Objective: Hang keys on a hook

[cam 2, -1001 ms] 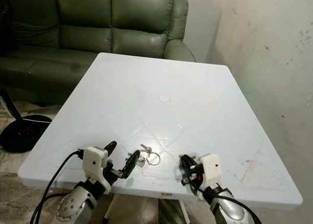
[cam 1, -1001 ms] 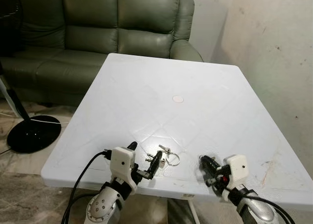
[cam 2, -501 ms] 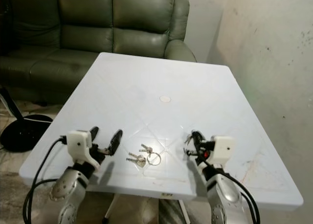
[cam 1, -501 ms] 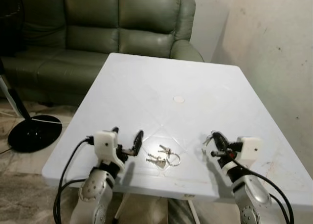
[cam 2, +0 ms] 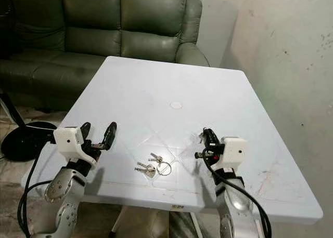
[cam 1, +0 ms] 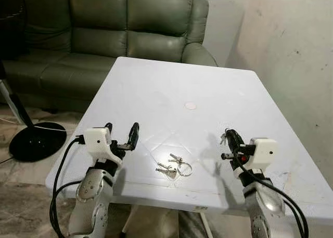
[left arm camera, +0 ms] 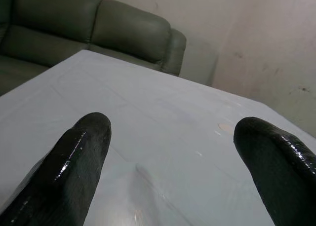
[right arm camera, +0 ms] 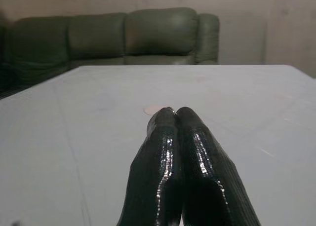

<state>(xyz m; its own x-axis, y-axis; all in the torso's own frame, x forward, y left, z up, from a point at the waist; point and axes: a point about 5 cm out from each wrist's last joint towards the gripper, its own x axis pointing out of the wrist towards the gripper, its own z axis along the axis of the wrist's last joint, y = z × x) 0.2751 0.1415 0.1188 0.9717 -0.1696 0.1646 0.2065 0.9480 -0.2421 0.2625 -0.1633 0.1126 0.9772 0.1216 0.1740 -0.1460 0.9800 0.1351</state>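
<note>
the keys (cam 1: 174, 166) lie flat on the white table (cam 1: 171, 87), near its front edge, a small bunch on a metal ring with the ring toward the robot's right. nothing holds them. the left tool (cam 1: 121, 136) hangs above the table's front left part, to the left of the keys and apart from them, its two black fingers (left arm camera: 74, 162) spread wide with bare table top showing between them. the right tool (cam 1: 230, 142) hangs above the table's front right part, to the right of the keys and also apart from them; its fingers (right arm camera: 185, 157) are pressed together with other small keys held between them. a small pale round mark (cam 1: 190, 106) sits near the middle of the table. behind the table stands a dark green leather sofa (cam 1: 104, 30), and on the floor at the robot's left is the round black base of a standing fan (cam 1: 34, 142). a stained plaster wall (cam 1: 291, 51) runs along the robot's right. no brand, label or writing can be read on anything in these views.
</note>
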